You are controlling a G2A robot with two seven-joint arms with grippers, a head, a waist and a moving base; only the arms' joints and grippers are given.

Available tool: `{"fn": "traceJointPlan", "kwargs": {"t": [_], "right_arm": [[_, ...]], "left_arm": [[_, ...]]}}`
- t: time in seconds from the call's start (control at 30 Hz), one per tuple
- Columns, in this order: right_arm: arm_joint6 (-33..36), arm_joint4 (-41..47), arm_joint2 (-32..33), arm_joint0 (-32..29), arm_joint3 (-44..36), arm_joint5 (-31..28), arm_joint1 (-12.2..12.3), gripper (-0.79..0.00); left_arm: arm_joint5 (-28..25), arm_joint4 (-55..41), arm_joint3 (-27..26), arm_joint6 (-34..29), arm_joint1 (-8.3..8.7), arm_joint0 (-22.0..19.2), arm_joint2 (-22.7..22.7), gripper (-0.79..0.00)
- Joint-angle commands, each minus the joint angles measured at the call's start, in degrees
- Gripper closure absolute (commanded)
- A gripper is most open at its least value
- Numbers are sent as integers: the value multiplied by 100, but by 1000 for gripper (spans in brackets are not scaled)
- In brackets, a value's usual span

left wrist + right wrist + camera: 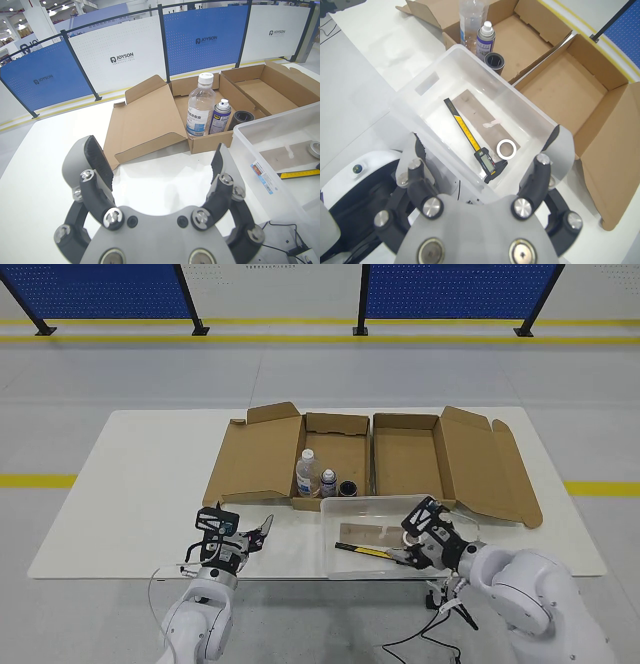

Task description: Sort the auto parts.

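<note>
Closest to me, my left gripper [157,146] hangs over bare table [130,494] just beside the clear bin [456,48]. Its fingers are spread wide and hold nothing, which I read as parked out of the way until it has something to carry. My right gripper [486,132] is also wide and not holding anything. It sits above the right end of that bin, lined up over what lies inside, so I'd judge it is set for a pick. In the bin a caliper [470,135] lies flat along the floor with its display end to the right. A metal ring [506,149] lies flat just beside that end, apart from the jaws. Both sit low in the bin, so I'd expect to need a steep descent to clear the rim. Beyond the bin, two open cardboard boxes stand side by side. The left box [335,424] holds a bottle [200,110], a spray can [220,117] and a black cylinder [243,118], all upright and crowded into its near corner against the bin. The right box [560,95] is likely where the bin's remaining pieces go.
</note>
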Motion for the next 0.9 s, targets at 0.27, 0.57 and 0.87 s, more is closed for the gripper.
{"fn": "traceJointPlan", "kwargs": {"t": [0.27,0.57,0.87], "right_arm": [[1267,575,-152,620,307,-379,108,-785],[1880,458,-1130,1549,768,-78,191,-785],[2217,647,-1967,2455,1359,260,339,-785]], "left_arm": [[0,0,0,0,0,0,0,-785],[0,0,0,0,0,0,0,-785],[0,0,0,0,0,0,0,-785]]}}
